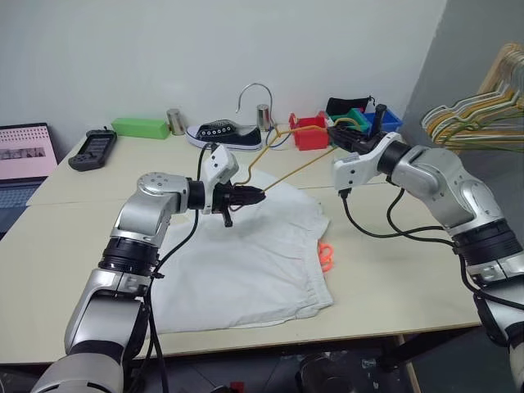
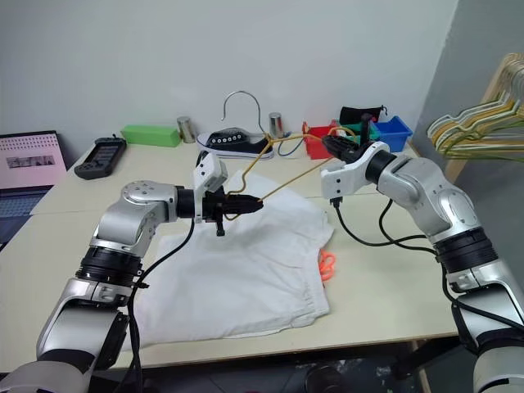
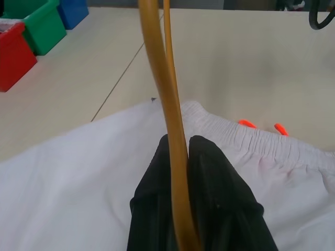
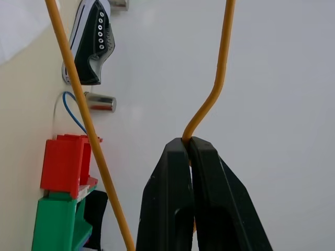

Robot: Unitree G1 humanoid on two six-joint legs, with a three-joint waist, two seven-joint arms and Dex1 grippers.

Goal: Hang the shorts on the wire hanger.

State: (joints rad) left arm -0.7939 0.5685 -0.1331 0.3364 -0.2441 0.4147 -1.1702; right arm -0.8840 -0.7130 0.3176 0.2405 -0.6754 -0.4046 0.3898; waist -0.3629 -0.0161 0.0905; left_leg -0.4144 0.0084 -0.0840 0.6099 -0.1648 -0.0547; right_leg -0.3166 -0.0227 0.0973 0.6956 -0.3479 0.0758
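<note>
The white shorts (image 1: 246,262) lie flat on the table, with the orange handles of a pair of scissors poking out at their right edge. Above them the yellow-gold wire hanger (image 1: 298,171) hangs in the air between both arms. My left gripper (image 1: 260,196) is shut on one end of the wire just over the shorts' back edge; in the left wrist view its fingers (image 3: 209,172) pinch the wire (image 3: 162,68) over the gathered waistband. My right gripper (image 2: 336,147) is shut on the hanger's other end, higher and further back; in the right wrist view the wire (image 4: 209,102) bends out from between its fingertips.
Along the back of the table stand a black sneaker (image 1: 225,133), a green box (image 1: 141,128), metal cans, and red (image 1: 309,131), green and blue bins. A laptop (image 1: 24,160) and a black device (image 1: 92,150) are at the left. A bunch of hangers (image 1: 479,110) hangs at the right.
</note>
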